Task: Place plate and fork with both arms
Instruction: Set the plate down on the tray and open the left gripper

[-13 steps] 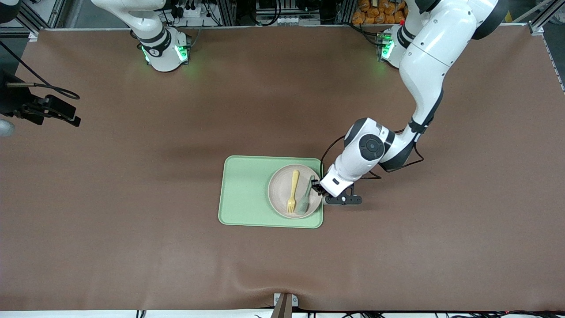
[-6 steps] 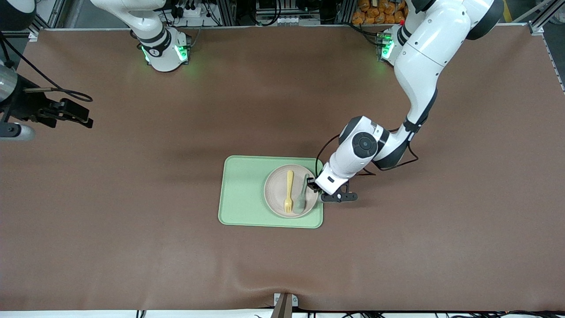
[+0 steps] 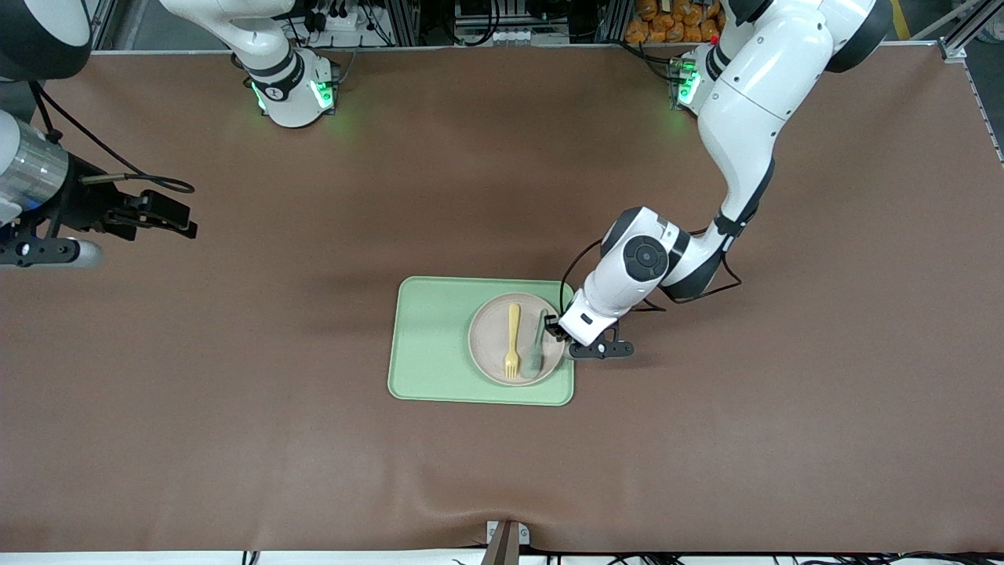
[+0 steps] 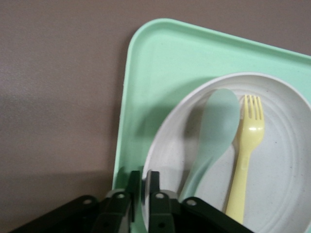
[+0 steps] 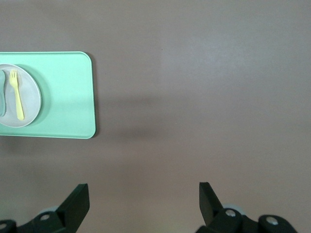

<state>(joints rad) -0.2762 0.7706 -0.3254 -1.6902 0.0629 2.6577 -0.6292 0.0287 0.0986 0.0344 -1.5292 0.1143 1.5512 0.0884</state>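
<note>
The off-white plate [image 3: 490, 345] lies on the light-green tray [image 3: 431, 337], toward the left arm's end of it. The pale-yellow fork [image 3: 512, 340] and a grey-green spoon [image 3: 538, 345] lie on the plate. My left gripper [image 3: 558, 329] is opening at the plate's rim [image 4: 151, 167], one finger inside the rim and one outside. The left wrist view shows the fork [image 4: 247, 155] and spoon [image 4: 211, 133]. My right gripper [image 3: 169, 216] is open and empty above the bare table at the right arm's end; its view shows the plate [image 5: 26, 99] far off.
The brown table mat [image 3: 235, 392] stretches wide around the tray. Both green-lit arm bases [image 3: 294, 94] stand along the table's edge farthest from the front camera. A small bracket [image 3: 506, 541] sits at the edge nearest that camera.
The left gripper has dragged the plate with fork and spoon a little along the tray toward the right arm's end. The right arm has swung its gripper in over the table.
</note>
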